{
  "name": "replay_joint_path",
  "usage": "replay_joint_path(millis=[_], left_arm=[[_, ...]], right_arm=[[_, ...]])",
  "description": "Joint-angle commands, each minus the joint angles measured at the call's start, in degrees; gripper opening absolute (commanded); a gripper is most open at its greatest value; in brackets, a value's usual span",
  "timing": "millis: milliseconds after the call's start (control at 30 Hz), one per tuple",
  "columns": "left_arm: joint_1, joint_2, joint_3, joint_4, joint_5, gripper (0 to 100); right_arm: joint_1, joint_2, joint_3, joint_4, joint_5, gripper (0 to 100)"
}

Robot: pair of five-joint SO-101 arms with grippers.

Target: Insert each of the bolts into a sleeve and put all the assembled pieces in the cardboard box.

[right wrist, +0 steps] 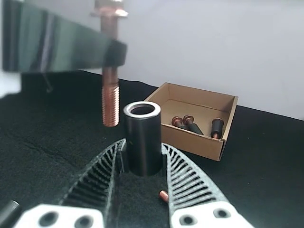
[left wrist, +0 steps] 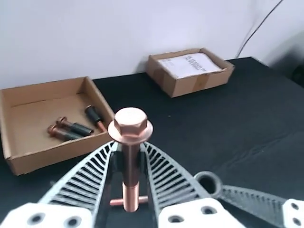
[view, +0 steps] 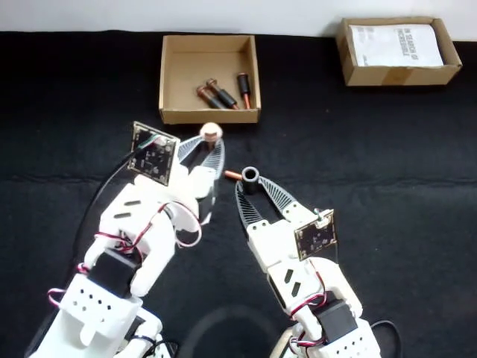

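Observation:
My left gripper (view: pixel 209 143) is shut on a copper bolt (left wrist: pixel 129 156), holding it upright with the hexagonal head (view: pixel 211 133) on top. Just beside it, my right gripper (view: pixel 250 181) is shut on a black sleeve (right wrist: pixel 142 137), which stands upright with its bore open upward. In the right wrist view the bolt's threaded tip (right wrist: pixel 110 107) hangs a little to the side of the sleeve's mouth, at about rim height. A loose bolt (view: pixel 232 174) lies on the black mat between the grippers. The cardboard box (view: pixel 210 115) beyond them holds three assembled pieces (view: pixel 223 93).
A second cardboard box (view: pixel 395 74) with a printed sheet in it stands at the back right. A dark cylindrical end (right wrist: pixel 7 211) shows at the edge of the right wrist view. Black mat covers the table around both arms.

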Motion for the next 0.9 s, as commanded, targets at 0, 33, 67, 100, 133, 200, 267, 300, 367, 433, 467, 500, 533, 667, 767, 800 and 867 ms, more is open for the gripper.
replay_joint_path(millis=[0, 33, 67, 100, 133, 200, 267, 300, 367, 433, 467, 500, 533, 667, 767, 800, 867], left_arm=[[1.98, 1.71, -5.49, -3.16, 0.44, 1], [2.42, 2.33, -6.64, -3.60, 0.44, 1], [2.86, 2.86, -7.69, -3.87, 0.44, 1], [3.38, 3.65, -8.92, -3.87, 0.35, 1], [3.91, 4.53, -10.24, -3.78, 0.26, 1], [4.70, 6.20, -12.44, -3.52, 0.26, 1], [5.14, 7.43, -14.29, -3.43, 0.26, 1], [5.58, 8.04, -14.99, -3.43, 0.26, 1], [6.29, 8.84, -16.04, -3.43, 0.18, 1], [7.08, 9.36, -16.40, -3.34, 0.18, 1], [7.25, 9.36, -16.40, -3.34, 0.18, 1], [7.52, 9.19, -16.13, -3.08, 0.18, 1], [7.69, 9.19, -16.22, -1.85, 0.18, 1], [7.60, 9.01, -16.40, 2.11, 0.26, 1], [7.60, 9.01, -16.40, 2.73, 0.35, 1], [7.78, 9.01, -16.40, 2.73, 0.35, 1], [7.78, 9.01, -16.40, 2.73, 0.44, 1]], right_arm=[[-0.40, -0.04, 8.22, 0.22, 0.35, 0.6], [-0.40, -0.04, 8.22, 0.22, 0.35, 0.6], [-0.40, -0.04, 8.22, 0.22, 0.35, 0.6], [-0.40, -0.04, 8.22, 0.22, 0.35, 0.6], [-0.40, -0.04, 8.22, 0.22, 0.35, 0.6], [-0.40, -0.04, 8.22, 0.22, 0.35, 0.6], [-0.40, -0.04, 8.22, 0.22, 0.35, 0.6], [-0.40, -0.04, 8.22, 0.22, 0.35, 0.6], [-0.40, -0.04, 8.22, 0.22, 0.35, 0.6], [-0.31, -0.04, 8.22, 0.22, 0.35, 0.6], [-0.22, -0.04, 8.22, 0.22, 0.44, 0.6], [-0.22, -0.04, 8.22, 0.22, 0.44, 0.6], [-0.22, -0.04, 8.22, 0.22, 0.44, 0.6], [-0.22, -0.13, 8.22, 0.22, 0.53, 0.6], [-0.22, -0.13, 8.22, 0.22, 0.53, 0.6], [-0.22, -0.13, 8.22, 0.22, 0.62, 0.6], [-0.22, -0.13, 8.22, 0.22, 0.62, 0.6]])
